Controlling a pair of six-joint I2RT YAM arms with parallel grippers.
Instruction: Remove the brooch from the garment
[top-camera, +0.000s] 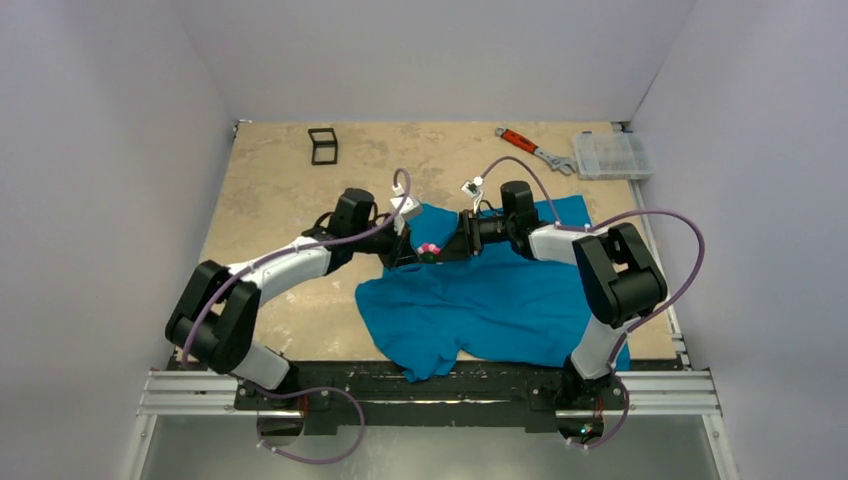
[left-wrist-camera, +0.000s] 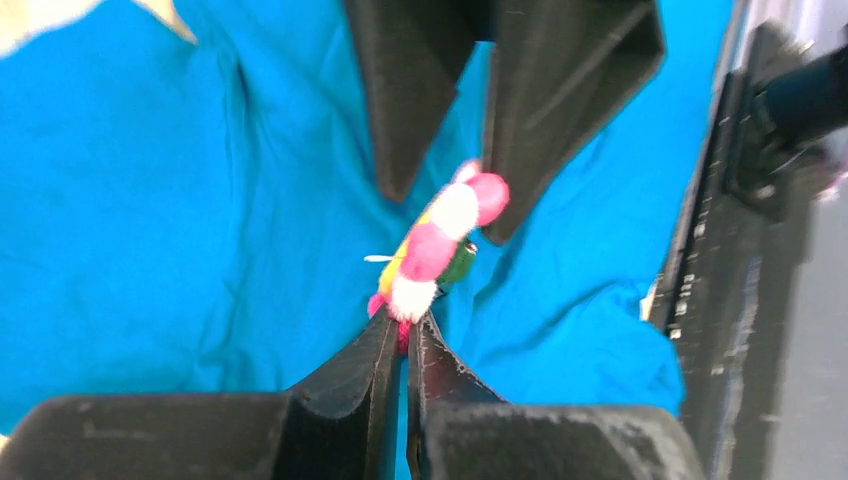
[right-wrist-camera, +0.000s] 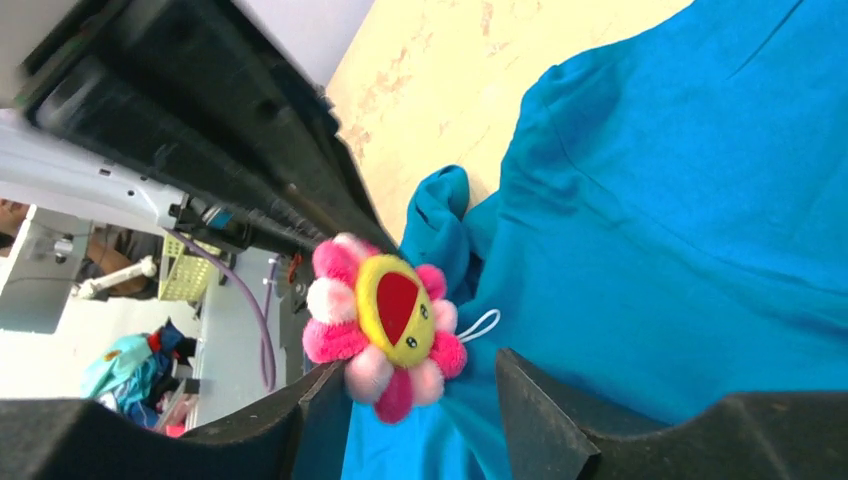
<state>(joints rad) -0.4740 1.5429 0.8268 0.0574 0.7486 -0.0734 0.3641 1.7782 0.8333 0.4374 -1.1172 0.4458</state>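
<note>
**Brooch already off the loose shirt**

On the beige speckled tabletop (top-camera: 270, 180), the large teal-blue soft-fabric T-shirt (top-camera: 500, 300) lies rumpled, and nothing visible presses it down. A pull on the pin would not lift the cloth with it, as the brooch is already free of the weave.

The left gripper (left-wrist-camera: 405, 345) has its fingers pressed together on the lower edge of the small round plush flower brooch (right-wrist-camera: 385, 325). The flower has pink and white petals around a yellow centre and is held above the shirt's far left side in the top view, between the two arms. A hold on one soft petal could slip off under tension.

The right gripper (right-wrist-camera: 420, 368) has its fingers apart, straddling the flower and gripping nothing. If it closes off-centre, it could knock the flower sideways or strike the left fingers, which are very near.

The thin white loop (right-wrist-camera: 482, 325) beside the petals might snag a fingertip. The clasp itself is hidden.
</note>
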